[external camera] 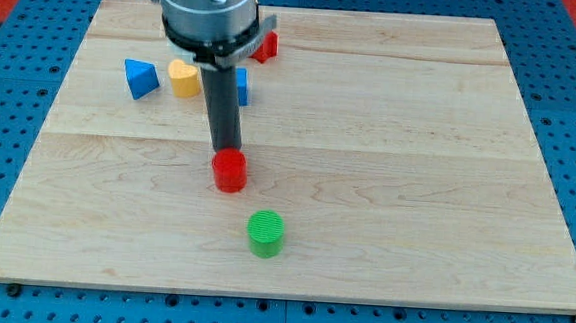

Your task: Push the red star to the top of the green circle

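1. Pale wooden worktop (390,138) lies on a blue perforated base (13,75) and carries all the blocks.
2. My tip (228,150) stands just above a red block (229,170), touching or nearly touching its upper edge; this block looks round rather than star-shaped.
3. A green circle (265,232) sits below and slightly to the view's right of that red block, near it but apart.
4. Another red block (266,46), its shape partly hidden by the arm, sits near the view's top.
5. A blue triangular block (140,77) and a yellow block (183,77) lie just beside each other at upper left; another blue block (242,87) peeks out behind the rod.
6. No pincer exists on this arm, only the rod.
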You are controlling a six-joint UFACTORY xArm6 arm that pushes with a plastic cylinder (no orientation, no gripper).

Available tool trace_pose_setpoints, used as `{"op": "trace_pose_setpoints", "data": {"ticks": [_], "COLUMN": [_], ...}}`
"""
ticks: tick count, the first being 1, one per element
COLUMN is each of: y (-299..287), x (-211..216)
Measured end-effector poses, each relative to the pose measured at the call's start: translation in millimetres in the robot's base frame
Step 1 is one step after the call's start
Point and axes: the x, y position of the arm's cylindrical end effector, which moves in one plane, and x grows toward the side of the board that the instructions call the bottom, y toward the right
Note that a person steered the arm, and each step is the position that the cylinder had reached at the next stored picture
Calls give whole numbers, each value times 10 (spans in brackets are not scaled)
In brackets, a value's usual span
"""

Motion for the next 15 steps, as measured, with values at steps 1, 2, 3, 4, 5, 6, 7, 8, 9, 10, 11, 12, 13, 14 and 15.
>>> {"op": "trace_pose_setpoints", "data": {"ticks": [1, 2, 3, 4, 5, 6, 7, 8, 9, 10, 11, 12, 13, 14, 15], "y": [-50, -50, -47, 273, 769, 1111, 1062, 843, 613, 123, -354, -285, -152, -63, 254], "x": [239, 421, 446, -77, -592, -1123, -1678, -2159, -2372, -2495, -2578, -2336, -2118, -2112, -2078]}}
